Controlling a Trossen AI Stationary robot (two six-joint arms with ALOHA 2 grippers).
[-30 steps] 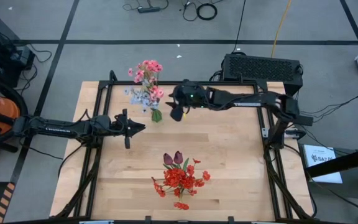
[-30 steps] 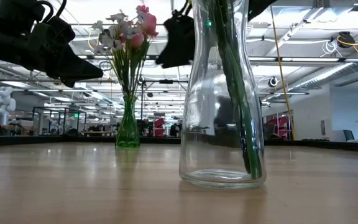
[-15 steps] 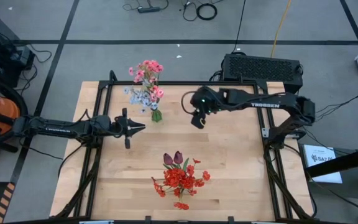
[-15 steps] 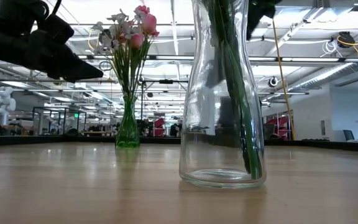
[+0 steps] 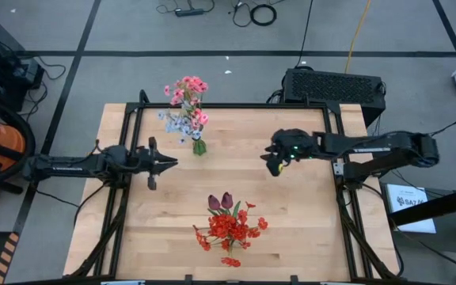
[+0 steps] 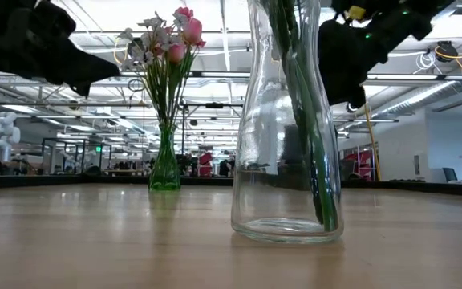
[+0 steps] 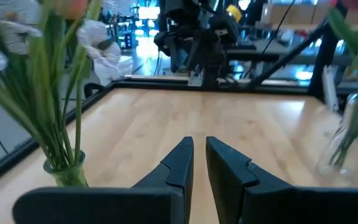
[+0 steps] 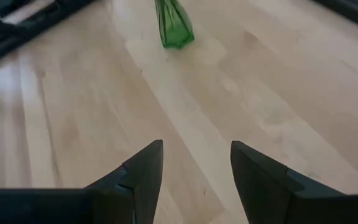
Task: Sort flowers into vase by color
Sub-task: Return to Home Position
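Hovering over the left half of the table (image 5: 307,237), the left gripper (image 5: 172,162) is empty, fingers nearly together. Pink and blue flowers (image 5: 187,103) fill the green vase (image 5: 199,147) by the far edge, and red and maroon flowers (image 5: 229,226) fill the clear vase (image 6: 255,177) near the front edge. The right gripper (image 5: 273,169), fingers apart, holds nothing, so the sorting looks done and both arms just need parking.

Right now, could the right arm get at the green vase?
Probably yes: only bare table lies between the right arm's open jaws and the green vase; the left arm is off to one side.
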